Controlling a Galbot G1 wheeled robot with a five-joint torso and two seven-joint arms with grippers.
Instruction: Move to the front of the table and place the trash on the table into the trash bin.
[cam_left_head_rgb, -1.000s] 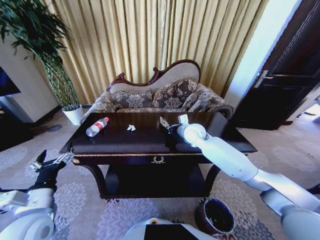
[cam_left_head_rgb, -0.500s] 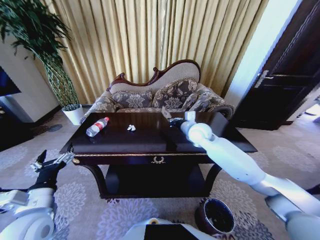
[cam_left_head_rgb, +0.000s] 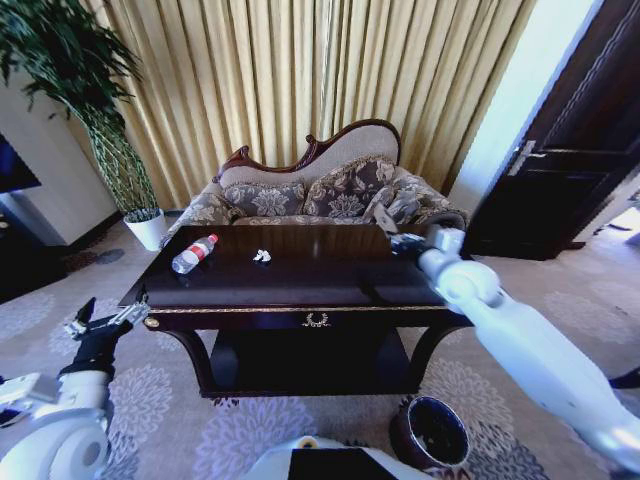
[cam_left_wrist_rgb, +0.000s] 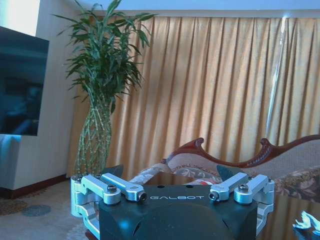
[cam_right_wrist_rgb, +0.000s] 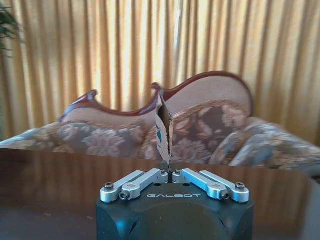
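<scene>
- The right gripper (cam_left_head_rgb: 385, 225) hangs above the back right corner of the table (cam_left_head_rgb: 300, 285), its arm reaching in from the right.
- Its jaws are pressed together on a small pale carton (cam_right_wrist_rgb: 164, 132), which stands upright between them, clear of the surface.
- In the head view the carton (cam_left_head_rgb: 381, 217) shows in front of the sofa (cam_left_head_rgb: 330, 195) cushions.
- A clear bottle (cam_left_head_rgb: 194, 253) with a red cap lies on its side near the left end of the surface.
- A white crumpled scrap (cam_left_head_rgb: 262, 256) lies about midway between the front and back edges, right of the bottle and well apart from it.
- The bin (cam_left_head_rgb: 432, 432) stands on the carpet by the table's right front leg, below the right arm.
- The left gripper (cam_left_head_rgb: 105, 322) is parked low, off the table's left front corner, its jaws spread and holding nothing.
- A potted plant (cam_left_head_rgb: 95, 110) stands left of the sofa before the curtains (cam_left_head_rgb: 300, 80).
</scene>
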